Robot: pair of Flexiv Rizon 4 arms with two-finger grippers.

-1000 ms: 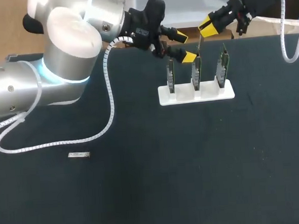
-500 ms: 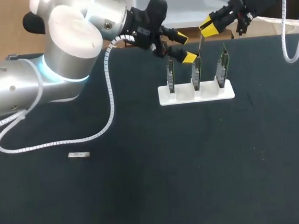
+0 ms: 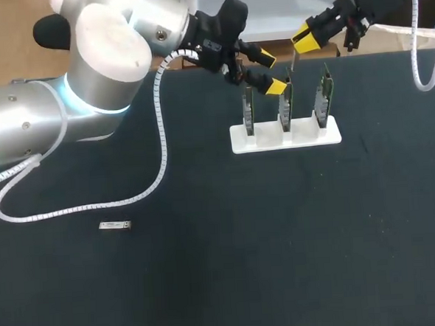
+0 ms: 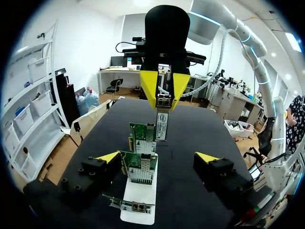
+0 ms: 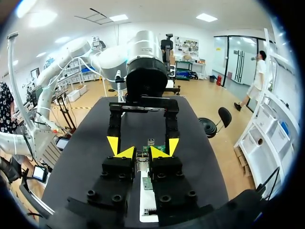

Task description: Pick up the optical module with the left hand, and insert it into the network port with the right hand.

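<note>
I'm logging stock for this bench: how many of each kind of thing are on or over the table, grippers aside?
Green circuit cards: 3
White stand: 1
Optical modules: 2, one on the table, one in the right gripper
Total: 6

furniture: 1 table (image 3: 297,261) | top: black, matte | spans head view side to side
</note>
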